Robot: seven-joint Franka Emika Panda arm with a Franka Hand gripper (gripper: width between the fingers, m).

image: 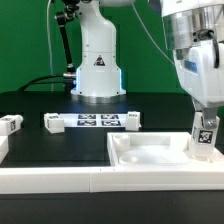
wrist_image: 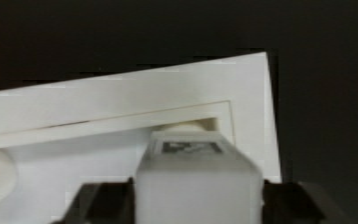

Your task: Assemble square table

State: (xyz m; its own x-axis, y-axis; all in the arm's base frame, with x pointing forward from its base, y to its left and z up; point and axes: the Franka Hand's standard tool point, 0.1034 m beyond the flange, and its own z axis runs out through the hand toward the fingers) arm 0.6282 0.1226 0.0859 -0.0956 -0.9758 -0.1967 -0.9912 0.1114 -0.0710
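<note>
Your fingers [wrist_image: 105, 205] clamp a leg [wrist_image: 197, 172] upright, long axis vertical, directly over the square table slab [wrist_image: 87, 110] at its corner; it seems to touch the recess, though that's unclear.

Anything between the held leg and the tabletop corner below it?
Nothing visible: the leg in the end effector sits at the tabletop's corner, on the exterior view's right, with bare recess around it.
</note>
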